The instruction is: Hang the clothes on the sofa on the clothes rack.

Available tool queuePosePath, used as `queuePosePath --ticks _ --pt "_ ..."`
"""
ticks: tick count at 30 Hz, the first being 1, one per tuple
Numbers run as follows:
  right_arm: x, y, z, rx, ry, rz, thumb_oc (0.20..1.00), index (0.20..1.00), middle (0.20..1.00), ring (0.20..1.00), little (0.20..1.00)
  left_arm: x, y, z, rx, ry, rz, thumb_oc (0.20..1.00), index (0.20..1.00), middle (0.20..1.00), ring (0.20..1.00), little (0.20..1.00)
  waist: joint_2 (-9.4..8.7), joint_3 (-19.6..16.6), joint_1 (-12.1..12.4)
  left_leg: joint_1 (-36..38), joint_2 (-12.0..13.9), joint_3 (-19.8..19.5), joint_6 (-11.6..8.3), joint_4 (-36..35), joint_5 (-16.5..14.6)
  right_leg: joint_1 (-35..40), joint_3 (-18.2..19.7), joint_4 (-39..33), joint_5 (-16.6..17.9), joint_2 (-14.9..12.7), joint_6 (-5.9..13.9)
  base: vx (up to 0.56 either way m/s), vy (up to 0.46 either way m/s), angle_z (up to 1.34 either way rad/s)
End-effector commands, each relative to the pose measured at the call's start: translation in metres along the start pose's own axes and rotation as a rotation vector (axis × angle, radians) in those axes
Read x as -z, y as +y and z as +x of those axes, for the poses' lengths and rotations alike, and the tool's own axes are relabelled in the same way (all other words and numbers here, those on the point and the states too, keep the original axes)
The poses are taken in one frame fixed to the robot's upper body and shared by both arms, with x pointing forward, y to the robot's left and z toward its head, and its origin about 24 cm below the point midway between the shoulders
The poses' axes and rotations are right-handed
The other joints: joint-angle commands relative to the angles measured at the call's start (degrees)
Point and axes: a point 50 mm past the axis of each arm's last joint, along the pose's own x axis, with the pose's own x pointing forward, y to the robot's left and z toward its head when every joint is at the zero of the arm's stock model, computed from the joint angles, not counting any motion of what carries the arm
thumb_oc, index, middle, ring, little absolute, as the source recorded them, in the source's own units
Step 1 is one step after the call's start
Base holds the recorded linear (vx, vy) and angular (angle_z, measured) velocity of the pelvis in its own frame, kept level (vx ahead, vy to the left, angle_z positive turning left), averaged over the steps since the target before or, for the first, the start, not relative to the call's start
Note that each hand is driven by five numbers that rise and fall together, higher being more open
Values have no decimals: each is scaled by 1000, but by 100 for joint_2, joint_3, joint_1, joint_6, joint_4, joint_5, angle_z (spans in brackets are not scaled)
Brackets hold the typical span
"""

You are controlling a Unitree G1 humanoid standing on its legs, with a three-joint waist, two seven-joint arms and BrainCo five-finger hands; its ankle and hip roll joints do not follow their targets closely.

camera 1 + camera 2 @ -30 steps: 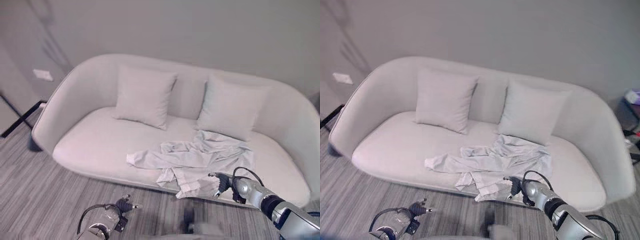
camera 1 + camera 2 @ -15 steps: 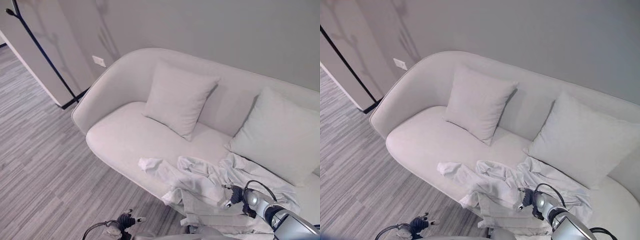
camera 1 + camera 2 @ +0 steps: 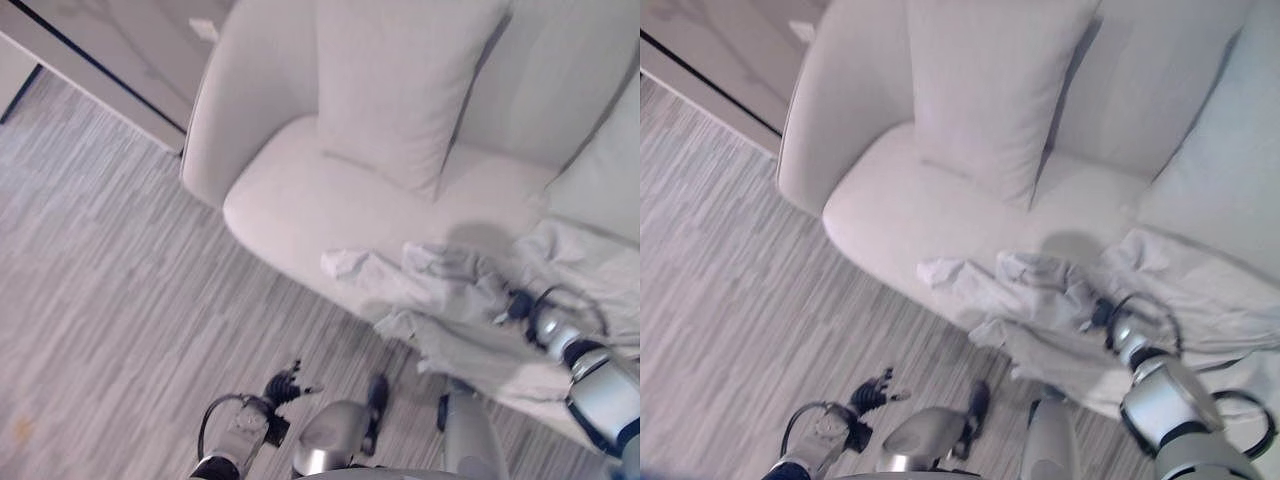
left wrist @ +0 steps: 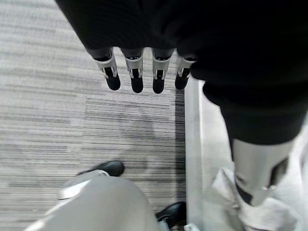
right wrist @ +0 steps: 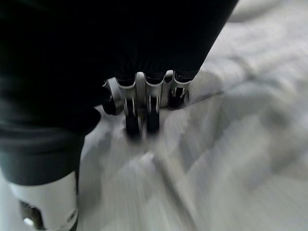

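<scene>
Pale clothes (image 3: 470, 310) on sofa (image 3: 290, 200) | right robot hand (image 3: 518, 304) fingers open over them | left robot hand (image 4: 144, 72) relaxed.

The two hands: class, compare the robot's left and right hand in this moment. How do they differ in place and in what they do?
1. The left hand hangs over the floor; the right hand is at the shirt on the sofa.
2. The left hand's fingers are straight and hold nothing; the right hand's fingers point down at the cloth, still open.

Both have silver, dark-tipped fingers.
</scene>
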Motion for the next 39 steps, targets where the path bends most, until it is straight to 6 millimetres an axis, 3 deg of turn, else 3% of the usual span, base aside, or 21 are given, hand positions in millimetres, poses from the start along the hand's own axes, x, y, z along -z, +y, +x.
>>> queuePosePath --ticks 1,2,3,4,6,10,13,16,27,29,30,32,33,35,36,37,39 --pt "-6 -35 3 135 -1 38 1000 1000 1000 1000 1000 -11 9 4 -16 -32 43 1000 1000 1000 1000 1000 242 146 -3 93 562 -105 -81 -790 1443 226 322 807 -889 -201 201 28 7 6" --pt "-9 -46 3 165 -18 31 1000 1000 1000 1000 1000 -15 11 5 -24 -48 42 1000 1000 1000 1000 1000 291 214 -20 72 567 -96 -88 -789 1447 204 315 844 -900 -205 209 35 18 5" --pt "-29 -47 5 174 -101 40 1000 1000 1000 1000 1000 4 17 10 -112 52 0 1000 1000 1000 1000 1000 268 312 -188 30 609 -104 -116 -792 1426 127 337 883 -931 -186 235 32 -6 5" --pt "-33 -61 4 224 -122 35 1000 1000 1000 1000 1000 7 20 8 -147 61 8 1000 1000 1000 1000 1000 271 321 -197 -28 621 -116 -121 -780 1424 93 343 883 -953 -189 239 0 0 0" --pt "-38 -70 2 260 -164 -15 1000 1000 1000 1000 1000 7 15 9 -143 66 -15 1000 1000 1000 1000 1000 298 322 -229 -125 660 -100 -123 -765 1408 8 330 912 -987 -182 268 44 -29 0" --pt "-45 -67 1 272 -228 4 1000 1000 1000 1000 1000 7 14 10 -150 74 -14 1000 1000 1000 1000 1000 278 322 -294 -212 697 -33 -149 -721 1396 -103 279 994 -1015 -184 277 29 -53 11" --pt "-59 -60 -11 351 -363 5 1000 1000 1000 1000 1000 -1 10 13 -141 44 7 1000 1000 1000 1000 1000 167 322 -510 -292 785 250 -214 -666 1369 -223 58 1065 -1008 -318 265 40 -110 18" --pt "-56 -70 -18 421 -386 -34 1000 1000 1000 1000 1000 -6 12 14 -148 21 19 1000 1000 1000 1000 1000 132 322 -614 -228 848 386 -236 -683 1379 -196 -53 1067 -1006 -352 275 38 -55 33" --pt "-61 -70 -11 398 -377 -45 1000 1000 1000 1000 1000 -17 20 18 -180 -9 52 1000 1000 1000 1000 1000 174 322 -676 -116 864 343 -302 -995 1378 -243 -96 1029 -995 -354 287 19 0 6" --pt "-62 -37 -3 250 -335 -70 1000 1000 1000 1000 1000 -19 17 20 -173 -4 55 1000 1000 1000 1000 1000 174 322 -641 -70 871 307 -316 -1022 1338 -191 -102 1030 -1048 -343 298 0 0 0" --pt "-59 -9 1 122 -284 -124 1000 1000 1000 1000 1000 -24 15 23 -168 -9 75 1000 1000 1000 1000 1000 165 322 -612 -118 873 297 -331 -1022 1351 -259 -102 1071 -1026 -349 299 0 0 0" --pt "-53 2 2 75 -243 -155 1000 1000 1000 1000 1000 -26 14 24 -166 -12 90 1000 1000 1000 1000 1000 164 322 -588 -152 870 294 -337 -1025 1355 -310 -107 1108 -1016 -363 296 -36 3 2" --pt "-33 26 1 -31 -138 -223 1000 1000 1000 1000 1000 -29 13 25 -159 -17 124 1000 1000 1000 1000 1000 183 322 -521 -219 854 294 -349 -1034 1347 -409 -113 1179 -993 -405 285 -61 8 3" --pt "-22 37 -1 -75 -89 -252 1000 1000 1000 1000 1000 -30 12 26 -160 -19 133 1000 1000 1000 1000 1000 197 322 -481 -261 845 301 -356 -1040 1339 -481 -105 1222 -978 -435 280 -48 21 7" --pt "-2 55 -7 -156 -2 -310 1000 1000 1000 1000 1000 -33 9 27 -154 -29 142 1000 1000 1000 1000 1000 267 322 -416 -362 822 296 -369 -1048 1311 -619 -97 1279 -940 -488 274 -29 25 9" --pt "-2 55 -7 -156 -2 -310 1000 1000 1000 1000 1000 -33 9 27 -154 -29 142 1000 1000 1000 1000 1000 266 322 -415 -363 821 298 -369 -1048 1312 -624 -94 1285 -942 -488 275 -63 46 14" --pt "0 81 -14 -236 -3 -352 1000 1000 1000 1000 1000 -57 -6 33 -108 -105 201 1000 1000 1000 1000 1000 314 322 -377 -558 773 313 -373 -1048 1246 -873 -79 1357 -903 -512 266 -56 60 15"
